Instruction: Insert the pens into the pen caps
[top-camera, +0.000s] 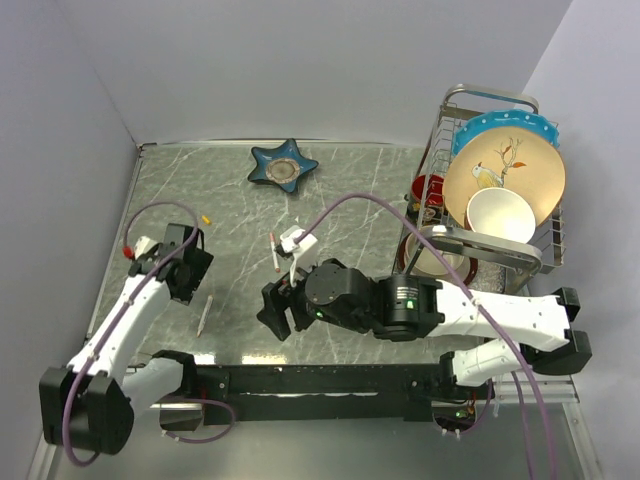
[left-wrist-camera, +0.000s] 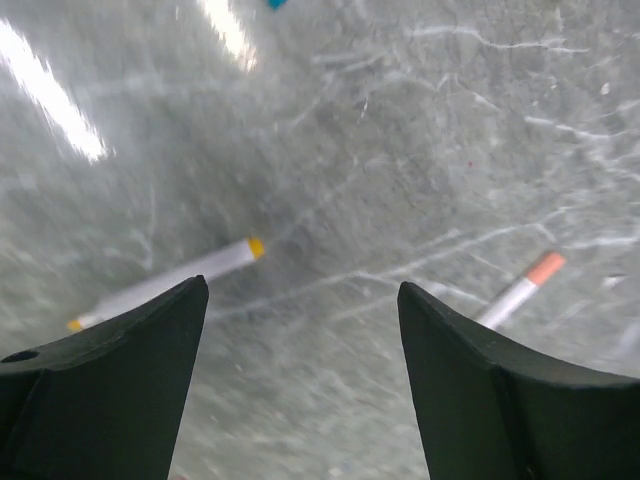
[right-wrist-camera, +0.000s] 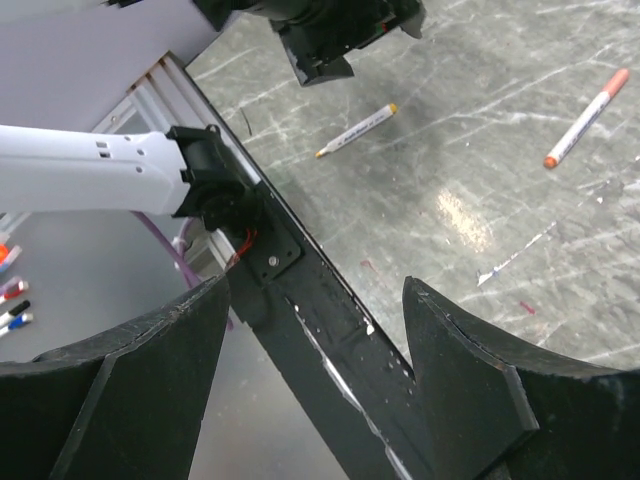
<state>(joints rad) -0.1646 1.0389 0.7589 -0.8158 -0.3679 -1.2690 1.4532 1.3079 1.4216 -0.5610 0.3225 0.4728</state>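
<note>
A white pen with yellow ends lies near the table's front left; it also shows in the left wrist view and the right wrist view. A tiny yellow cap lies apart, further back. A second white pen lies mid-table, with a red-orange piece on its end that looks like the cap; it also shows in the left wrist view. My left gripper is open and empty above the table between the pens. My right gripper is open and empty over the table's front part.
A teal star-shaped dish sits at the back. A dish rack with plates, a bowl and a red cup stands at the right. Purple cables loop over the table. A wall borders the left edge. The black front rail lies along the table's front edge.
</note>
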